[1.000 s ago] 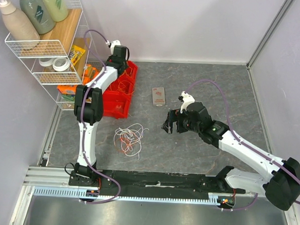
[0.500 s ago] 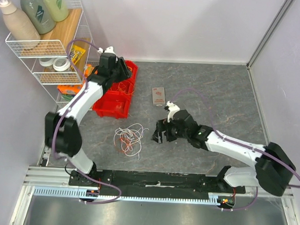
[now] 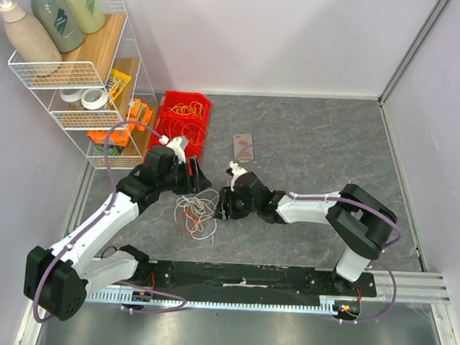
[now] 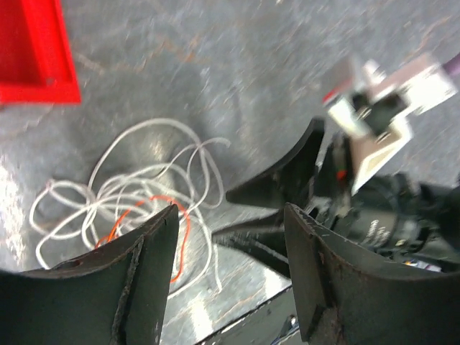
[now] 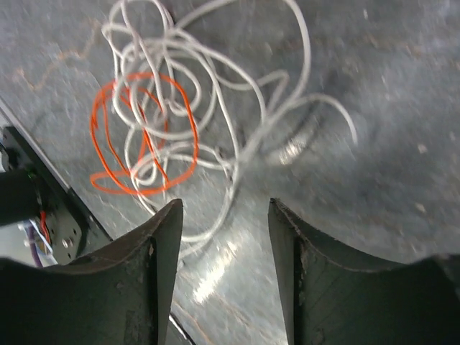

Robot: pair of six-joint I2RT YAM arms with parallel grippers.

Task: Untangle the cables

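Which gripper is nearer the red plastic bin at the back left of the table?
Left. The left gripper hangs just off the near right corner of the red plastic bin; the right gripper is farther away, at the right side of the white and orange cable tangle.

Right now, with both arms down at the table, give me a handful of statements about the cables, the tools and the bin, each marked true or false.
1. The tangle of white and orange cables lies on the grey table, outside the red bin. True.
2. The left tool is shut on a cable. False: its jaws stand apart with nothing between them.
3. The right tool is open, with the tangle lying below it. True.
4. The red bin is empty. False: orange cables lie in it.
5. The bottles stand on the table beside the tangle. False: they stand on top of the wire shelf.
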